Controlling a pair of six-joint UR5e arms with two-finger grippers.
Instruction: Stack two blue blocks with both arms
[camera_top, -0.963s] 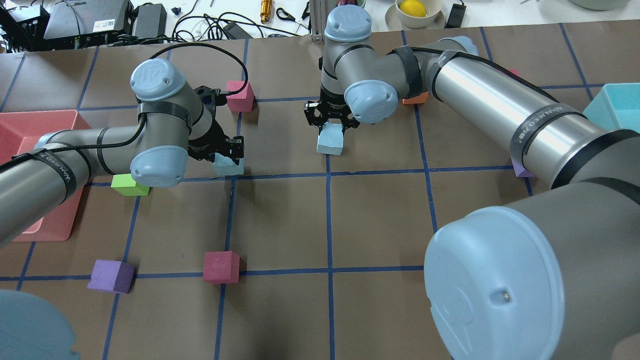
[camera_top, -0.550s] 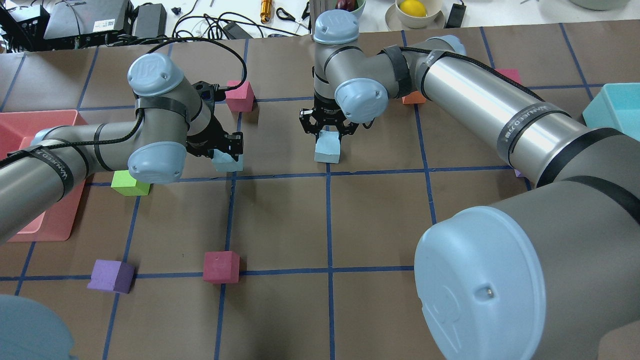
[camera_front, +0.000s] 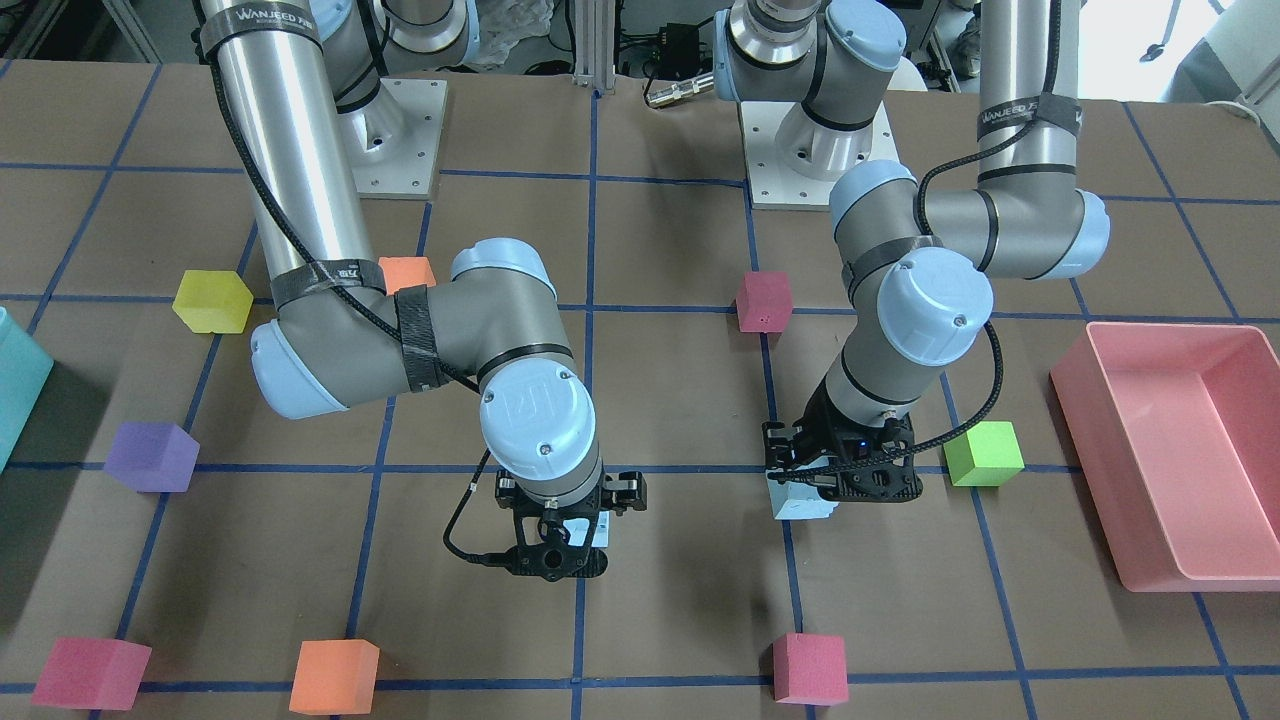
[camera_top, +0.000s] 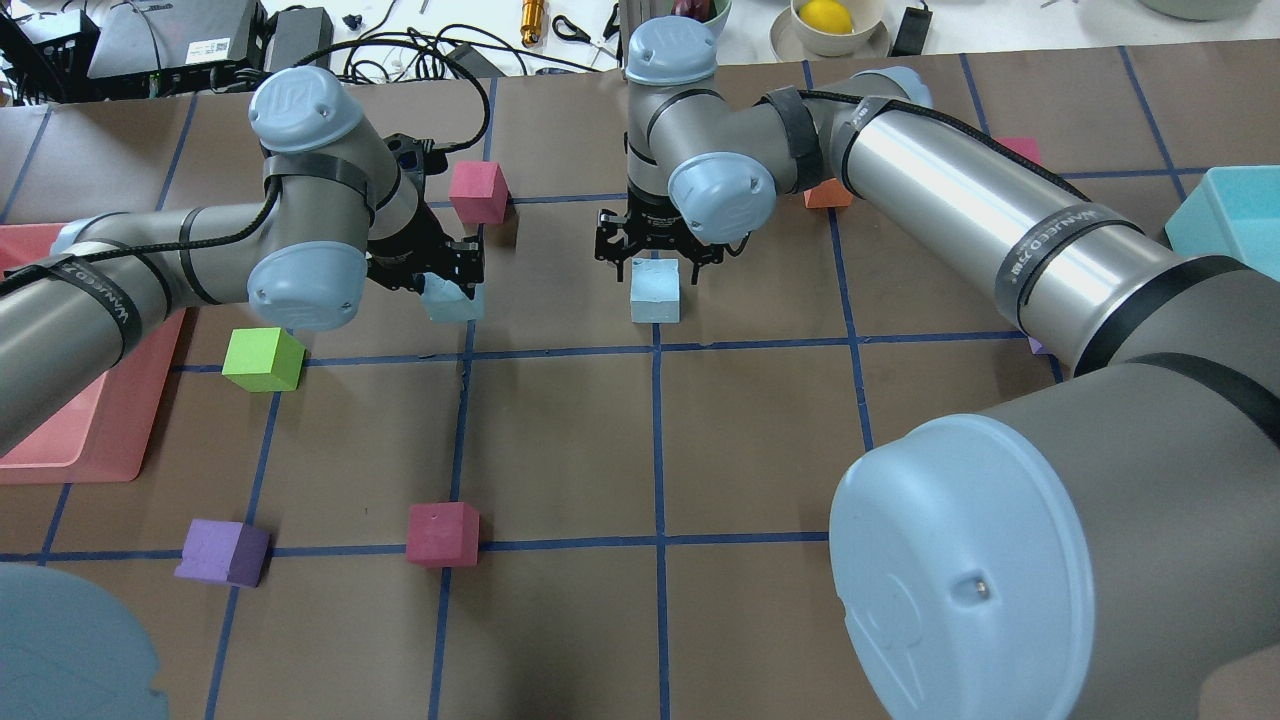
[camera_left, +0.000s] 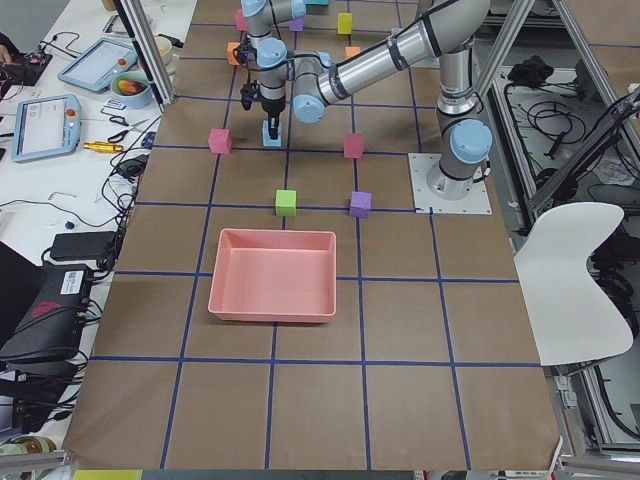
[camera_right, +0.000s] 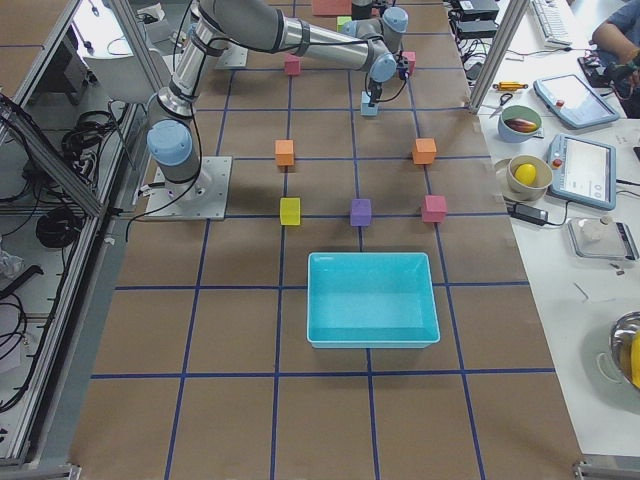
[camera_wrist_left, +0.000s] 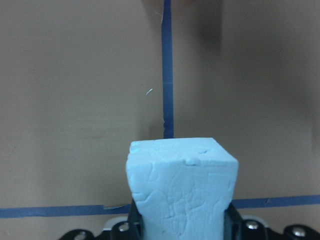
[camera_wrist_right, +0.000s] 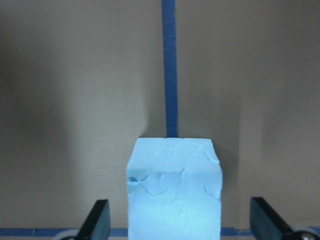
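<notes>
My left gripper (camera_top: 455, 285) is shut on one pale blue block (camera_top: 450, 302) and holds it just above the table. The left wrist view shows that block (camera_wrist_left: 182, 190) clamped between the jaws. The second blue block (camera_top: 655, 292) rests on the table by a blue tape line. My right gripper (camera_top: 655, 258) is open and straddles it from above. In the right wrist view the fingers (camera_wrist_right: 97, 220) stand well clear of the block (camera_wrist_right: 174, 190) on both sides. In the front view the left gripper (camera_front: 840, 480) holds its block (camera_front: 800, 497), and the right gripper (camera_front: 555, 545) hides most of the other.
A green cube (camera_top: 262, 358) lies beside the left arm and a magenta cube (camera_top: 477, 190) lies just beyond it. A pink bin (camera_top: 110, 440) is at the left edge and a teal bin (camera_top: 1225, 215) at the right. A purple cube (camera_top: 222, 550) and a magenta cube (camera_top: 441, 533) lie nearer.
The left gripper has risen and moved away with its blue block. The right gripper shifted slightly left, and its jaws now stand apart from the block on the table.
</notes>
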